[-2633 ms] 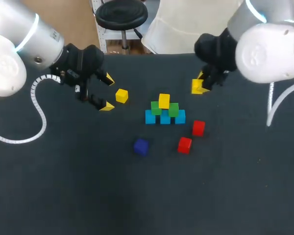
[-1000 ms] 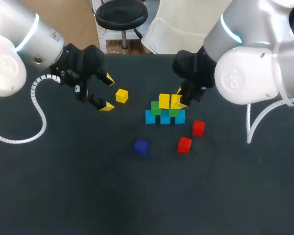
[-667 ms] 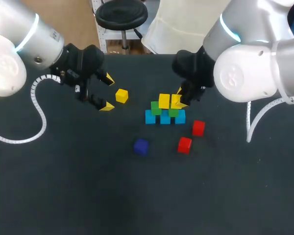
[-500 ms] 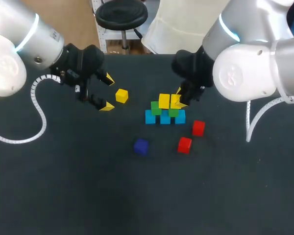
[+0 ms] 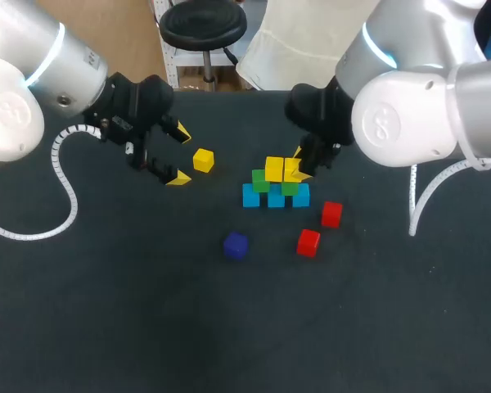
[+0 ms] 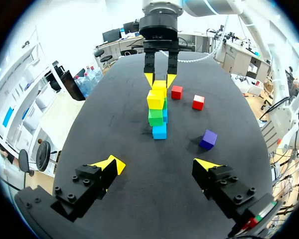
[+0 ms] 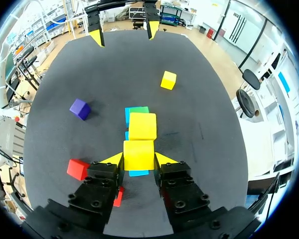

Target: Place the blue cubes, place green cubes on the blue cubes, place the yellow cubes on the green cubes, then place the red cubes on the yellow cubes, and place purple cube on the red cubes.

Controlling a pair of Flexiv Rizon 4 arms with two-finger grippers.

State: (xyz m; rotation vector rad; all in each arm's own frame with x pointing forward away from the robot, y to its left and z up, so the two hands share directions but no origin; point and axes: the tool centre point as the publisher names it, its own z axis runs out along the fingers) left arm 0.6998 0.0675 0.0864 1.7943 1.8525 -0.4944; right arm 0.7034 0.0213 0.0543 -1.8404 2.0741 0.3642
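**Black tabletop (image 5: 106, 327)** carrying eleven cubes: three blue, two green, three yellow, two red, one purple. All are plain, single-coloured blocks of like size.

**Left arm (image 5: 33, 82).** Enters at the left. The left claw (image 6: 159, 164) hangs over bare tabletop, fingers spread wide with nothing between them. It points straight along the line of the stack.

**Right arm (image 5: 409, 106).** Enters at the right and extends to the stack. The right claw (image 7: 138, 159) is closed from two sides on the held yellow cube (image 7: 138, 153).

**Blue cubes (image 5: 276, 197).** Three in a row with small gaps, flat on the tabletop near its middle. The row's long axis runs from the left arm's side to the right arm's side.

**Green cubes (image 5: 260, 181).** Two, set on the blue row, each over a gap between blue cubes.

**Yellow cubes.**
- The stacked yellow cube (image 5: 273, 169) sits on the green cubes.
- The held yellow cube is just beside it and level with it, above the green cube nearer the right arm. Whether it rests there cannot be told.
- The loose yellow cube (image 5: 202, 160) lies on the tabletop near the left claw, apart from the stack.

**Red cubes (image 5: 331, 214).** Two, apart from each other, on the tabletop near the stack's right-arm end.

**Purple cube (image 5: 236, 246).** One, alone on the tabletop in front of the stack, turned slightly askew to the blue row.
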